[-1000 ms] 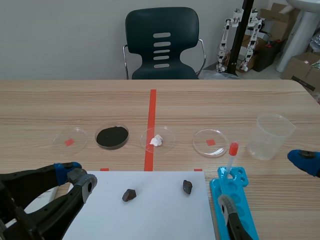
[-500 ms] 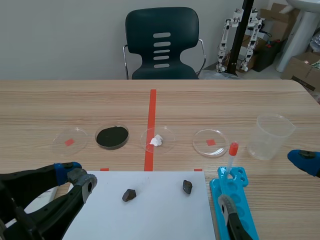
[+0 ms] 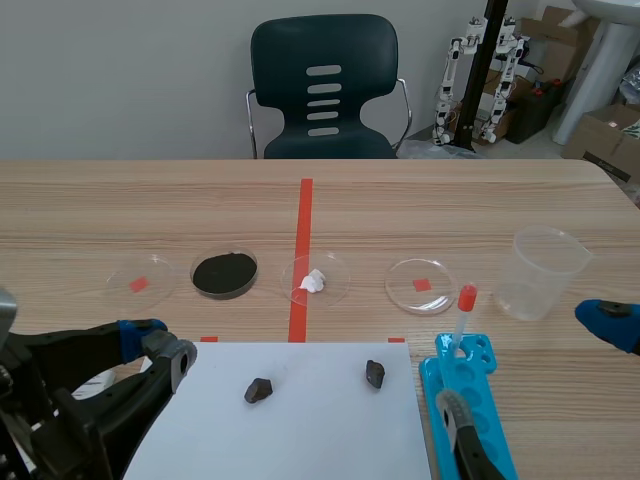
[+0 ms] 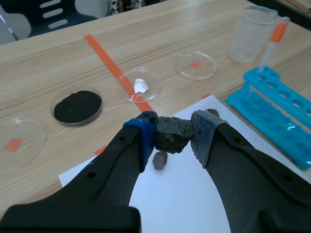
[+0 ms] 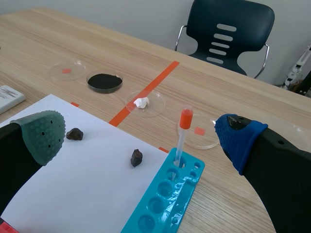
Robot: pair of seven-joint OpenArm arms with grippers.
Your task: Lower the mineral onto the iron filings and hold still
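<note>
Left arm (image 3: 70, 400) has shifted slightly inward vs. 1 s ago; nothing else on the bench (image 3: 480, 215) has moved. The left claw (image 4: 173, 139) is clamped on the mineral (image 4: 171, 131), a dark lumpy stone pinched at the pad tips only and held above the white paper (image 3: 310, 430). The iron filings (image 3: 224, 273) lie as a black disc in a shallow clear dish (image 3: 193, 270), well apart from that claw and further up the bench. The right claw (image 5: 141, 136) hangs w/ fingers wide apart and nothing in it, near the blue rack (image 5: 165, 204).

Risks, as I judge them:
- Tip-only pinch on an uneven stone: it could twist or slip out en route, esp. w/ a jerky move.
- Dish looks light & shallow: coming down hard or off-centre could tip it, shove it or spill filings.
- Neighbours are close: an empty dish (image 3: 139, 280) on one side, a dish w/ white lump (image 3: 315, 279) on the other. A wide approach may clip either.
- Going too deep buries the pads in filings; stopping too high means no contact.
- Any wobble during the hold smears the filings.
</note>
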